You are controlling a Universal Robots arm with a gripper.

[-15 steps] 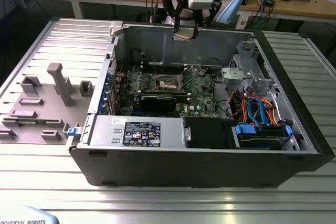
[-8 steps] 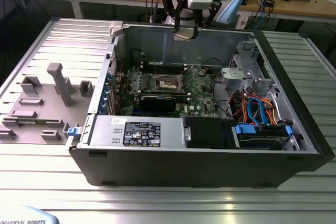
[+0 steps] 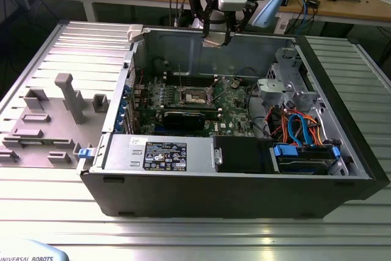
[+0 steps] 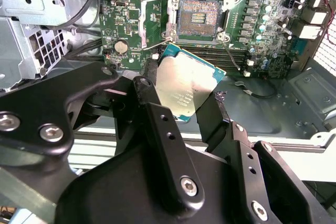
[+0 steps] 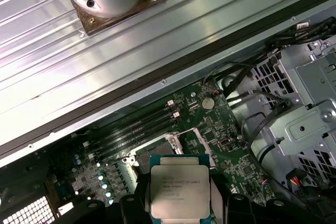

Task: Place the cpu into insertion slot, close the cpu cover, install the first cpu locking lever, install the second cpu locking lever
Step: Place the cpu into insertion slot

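Clamping the cpu [image 4: 184, 90] by its edges, the claw [image 3: 216, 40] hangs above the insertion slot [image 4: 199, 17].

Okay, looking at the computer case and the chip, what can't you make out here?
1. The insertion slot contacts: exterior view, too small.
2. The insertion slot, first wrist view: mostly hidden behind the cpu.
3. The cpu side edges, second wrist view: covered by the gripper jaws.
4. The cpu underside: faces away in both wrist views.
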